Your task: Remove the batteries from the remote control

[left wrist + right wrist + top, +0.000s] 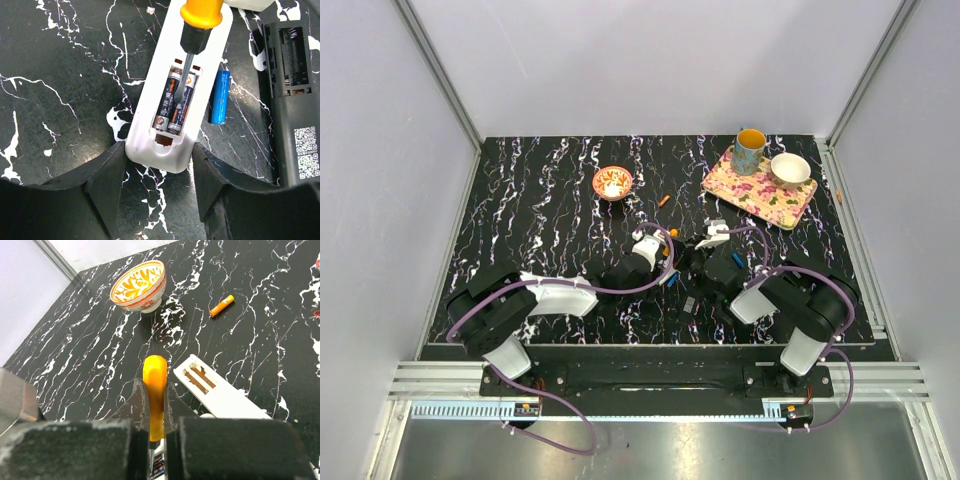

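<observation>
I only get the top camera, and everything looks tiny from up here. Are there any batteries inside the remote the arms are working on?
Observer: Yes. The left wrist camera shows two batteries lying side by side in the open compartment of the white remote.
Operator: So what is the right arm holding? I just see a black blob.
Observer: The right gripper is shut on an orange-handled screwdriver, and its tip sits between the two cells.
</observation>
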